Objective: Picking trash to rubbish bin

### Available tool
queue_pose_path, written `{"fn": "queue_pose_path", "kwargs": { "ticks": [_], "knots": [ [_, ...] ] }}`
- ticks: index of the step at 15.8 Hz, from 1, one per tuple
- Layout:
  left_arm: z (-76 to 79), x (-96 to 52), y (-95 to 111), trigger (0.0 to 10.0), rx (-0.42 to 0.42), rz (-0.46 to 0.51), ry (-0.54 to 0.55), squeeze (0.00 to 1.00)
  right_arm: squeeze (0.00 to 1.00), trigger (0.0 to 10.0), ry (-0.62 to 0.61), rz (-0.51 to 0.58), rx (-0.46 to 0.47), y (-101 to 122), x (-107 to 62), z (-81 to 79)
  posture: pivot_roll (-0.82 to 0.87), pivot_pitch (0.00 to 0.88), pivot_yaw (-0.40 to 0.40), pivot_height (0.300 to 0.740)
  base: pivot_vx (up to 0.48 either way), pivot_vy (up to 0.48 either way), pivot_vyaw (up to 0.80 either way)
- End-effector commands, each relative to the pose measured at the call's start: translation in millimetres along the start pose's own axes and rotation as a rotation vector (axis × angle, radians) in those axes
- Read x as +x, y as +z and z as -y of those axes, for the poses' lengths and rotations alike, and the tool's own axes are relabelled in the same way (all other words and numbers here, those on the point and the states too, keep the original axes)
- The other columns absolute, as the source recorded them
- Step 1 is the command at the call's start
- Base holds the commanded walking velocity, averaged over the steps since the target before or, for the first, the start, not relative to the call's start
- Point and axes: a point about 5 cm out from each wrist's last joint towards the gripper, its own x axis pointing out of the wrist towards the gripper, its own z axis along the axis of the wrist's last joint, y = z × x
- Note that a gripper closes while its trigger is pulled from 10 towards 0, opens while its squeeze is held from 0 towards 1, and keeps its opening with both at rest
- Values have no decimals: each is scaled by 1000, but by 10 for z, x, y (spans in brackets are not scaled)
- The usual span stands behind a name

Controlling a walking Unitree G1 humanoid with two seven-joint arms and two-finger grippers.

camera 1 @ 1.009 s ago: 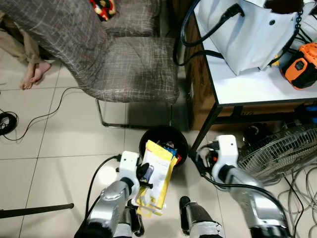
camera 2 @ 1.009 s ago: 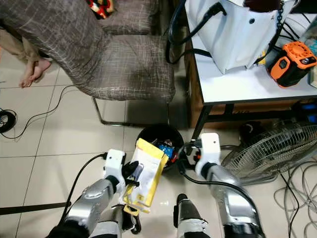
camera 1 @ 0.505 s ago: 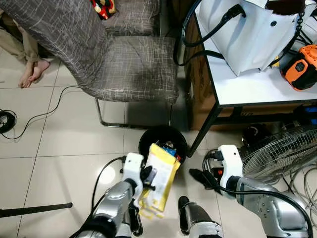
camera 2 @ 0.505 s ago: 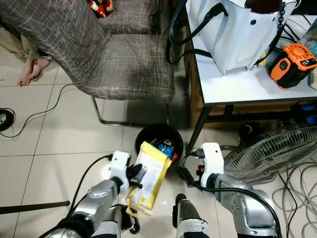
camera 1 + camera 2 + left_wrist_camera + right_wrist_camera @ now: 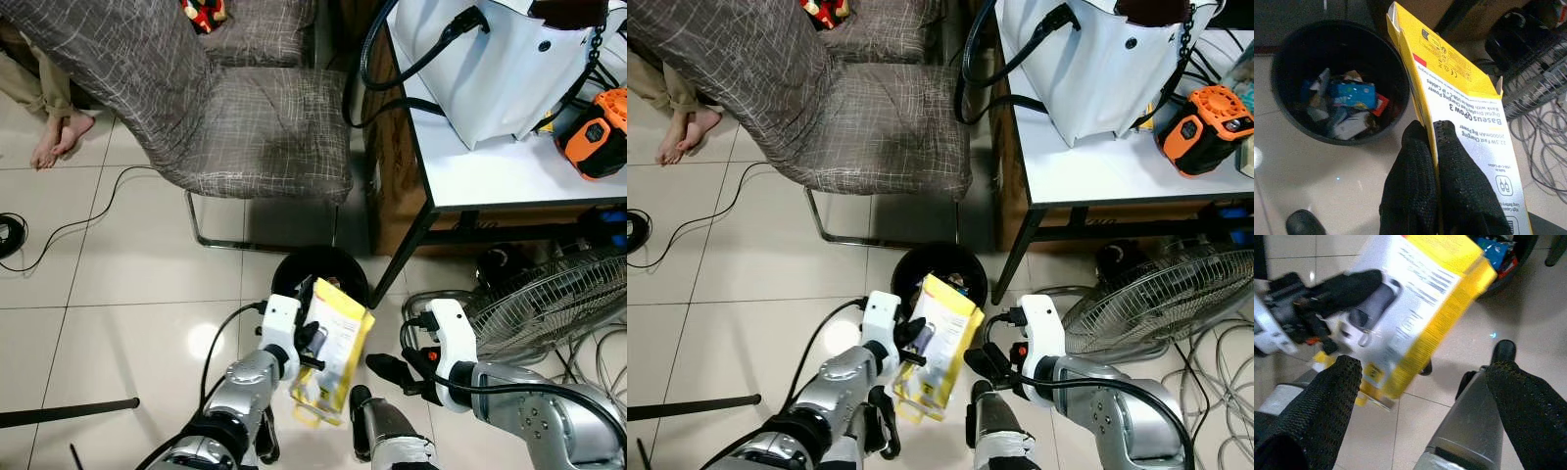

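My left gripper [image 5: 313, 344] is shut on a yellow and white power-bank box [image 5: 335, 336], holding it tilted just short of the near rim of the black round bin [image 5: 292, 271]. In the left wrist view the box [image 5: 1464, 112] is pinched between the fingers [image 5: 1415, 161], and the bin [image 5: 1287, 58] beyond holds several wrappers. My right gripper [image 5: 388, 373] is open, low over the floor just right of the box. Its wrist view looks at the box [image 5: 1415, 289] between its spread fingers [image 5: 1344, 382].
A grey-covered chair [image 5: 265, 127] stands right behind the bin, and a black table leg [image 5: 402, 255] is beside it. The white table [image 5: 509, 166] carries a white bag and an orange tool. A fan [image 5: 549, 294] and cables lie right. A person's bare feet [image 5: 51, 137] are far left.
My left gripper has carried the box rightward and closer to the bin. My right gripper has moved nearer to me, beside the box.
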Motion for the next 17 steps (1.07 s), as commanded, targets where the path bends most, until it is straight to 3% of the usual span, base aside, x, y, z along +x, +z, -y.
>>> {"fn": "queue_pose_path", "kwargs": {
  "ticks": [1,4,9,16,17],
  "knots": [
    [70,-5,-128,10000,-5,-40,-22,0,0,10000,1,-19,8,-29,-42,-9,-306,325,13,740,0,0,0],
    [36,40,18,10000,-70,30,31,0,0,10000,12,-28,6,-48,-80,-30,-327,328,12,740,0,0,0],
    [-37,114,326,10000,-55,112,116,0,0,10000,18,-23,4,-45,-139,-76,-352,340,11,740,0,0,0],
    [-98,158,632,10000,-72,189,156,0,0,10000,34,-7,-3,-20,-158,-125,-364,353,8,740,0,0,0],
    [-107,158,652,10000,-73,196,168,212,0,10000,37,-4,-4,-19,-160,-130,-364,353,8,740,0,0,0]
  ]
}}
